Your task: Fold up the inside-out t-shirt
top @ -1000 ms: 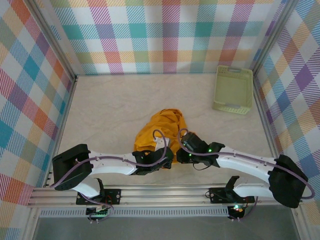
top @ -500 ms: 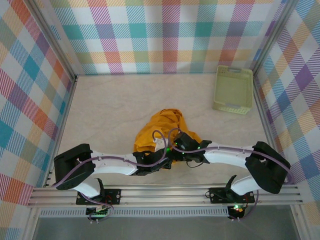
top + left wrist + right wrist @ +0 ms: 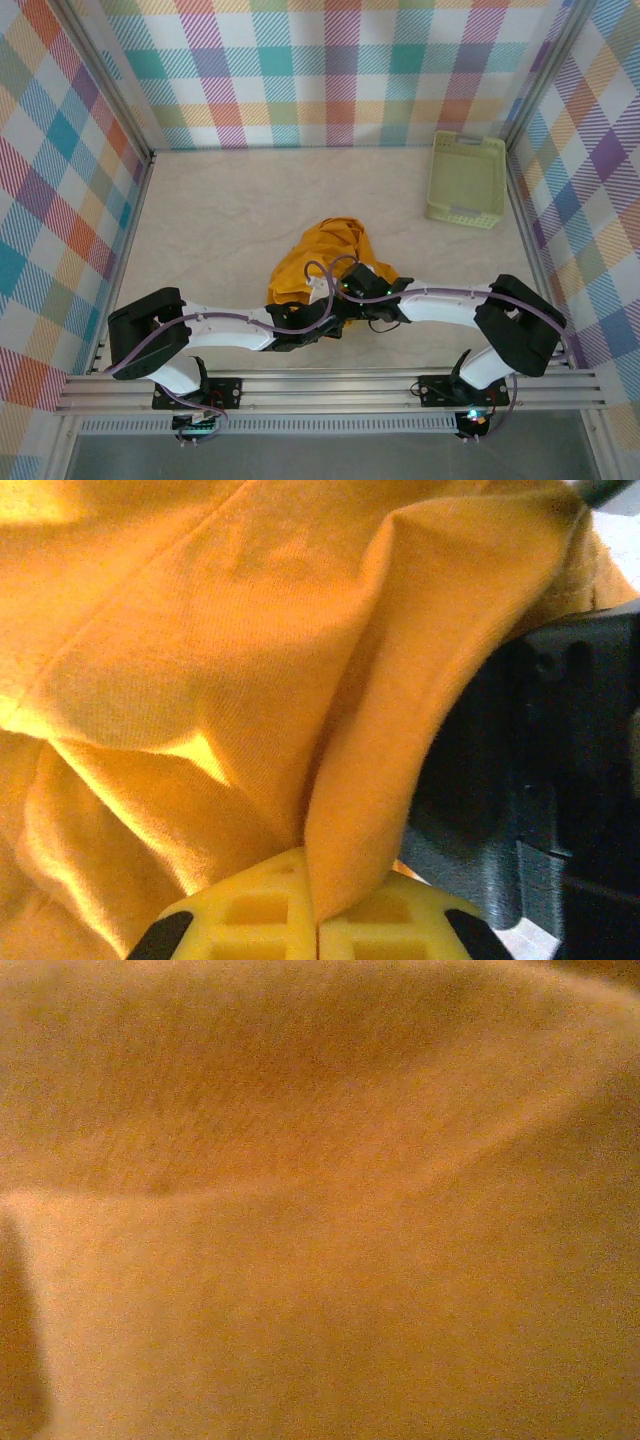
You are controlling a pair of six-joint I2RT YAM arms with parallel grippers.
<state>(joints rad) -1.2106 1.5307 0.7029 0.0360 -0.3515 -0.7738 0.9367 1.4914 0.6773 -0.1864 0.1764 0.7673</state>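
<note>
The inside-out t-shirt (image 3: 325,255) lies bunched in a mustard heap on the table, just beyond both grippers. My left gripper (image 3: 336,310) sits at the heap's near edge. In the left wrist view its yellow fingertips (image 3: 250,915) are shut on a standing fold of the t-shirt (image 3: 370,780). My right gripper (image 3: 347,296) is pushed into the same edge, right beside the left one, and its black body (image 3: 545,780) shows close on the right. In the right wrist view the t-shirt's cloth (image 3: 320,1200) lies blurred against the lens and hides the fingers, which are shut in it.
A pale green plastic basket (image 3: 466,180) stands at the back right, near the checked wall. Both arms stretch low across the front of the table (image 3: 220,215) and meet at its middle. Checked walls close in the left, back and right sides.
The right arm sank and shifted a little at the shirt's near edge beside the left gripper, and its jaws closed there. The left arm stayed put with its fold.
</note>
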